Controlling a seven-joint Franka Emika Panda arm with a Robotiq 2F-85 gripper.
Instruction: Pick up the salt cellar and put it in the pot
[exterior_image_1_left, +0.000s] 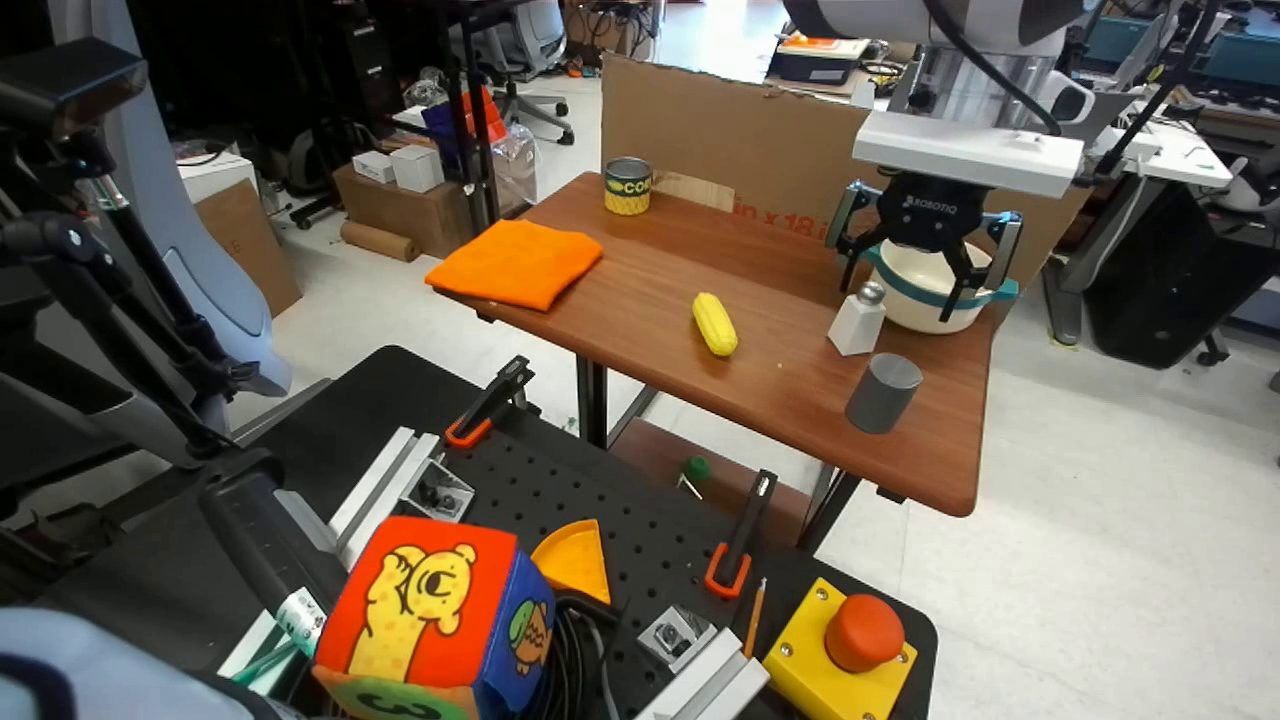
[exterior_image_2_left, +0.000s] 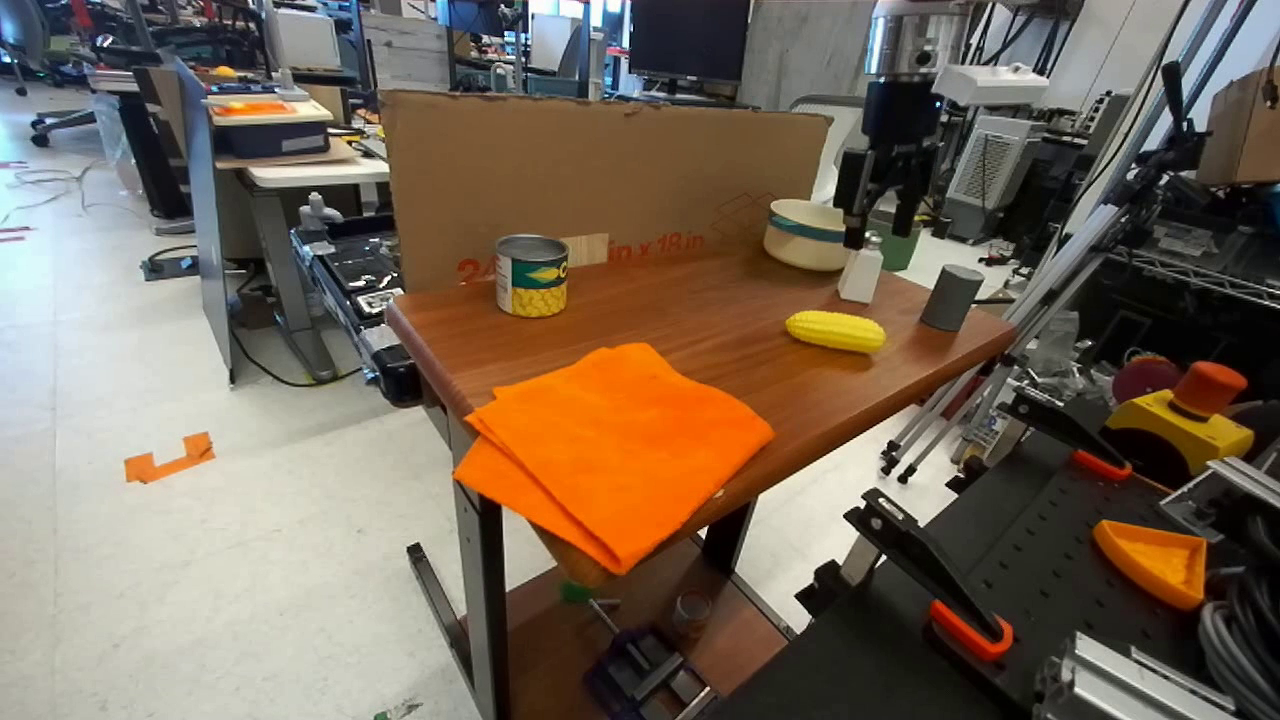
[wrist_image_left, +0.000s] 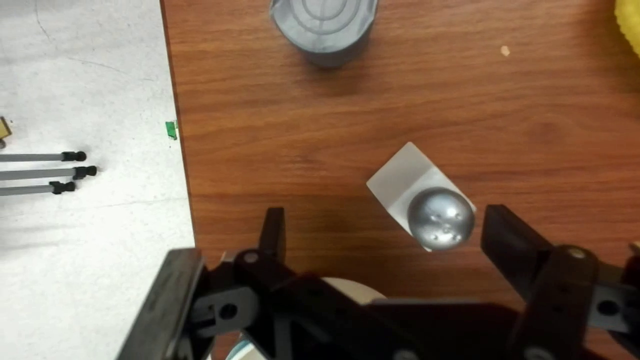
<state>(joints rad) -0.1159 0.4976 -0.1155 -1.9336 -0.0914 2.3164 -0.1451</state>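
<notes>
The robot's gripper (exterior_image_1_left: 898, 298) says ROBOTIQ, and its two fingers are spread apart, close to the silver top of the white salt cellar (exterior_image_1_left: 855, 328). The salt cellar stands up on the brown table (exterior_image_1_left: 650, 262), near the white pot (exterior_image_1_left: 912, 308). A can (exterior_image_1_left: 628, 187) has a label with the letters CO, and the big cardboard (exterior_image_2_left: 610, 170) says "in x 18 in" in red.
</notes>
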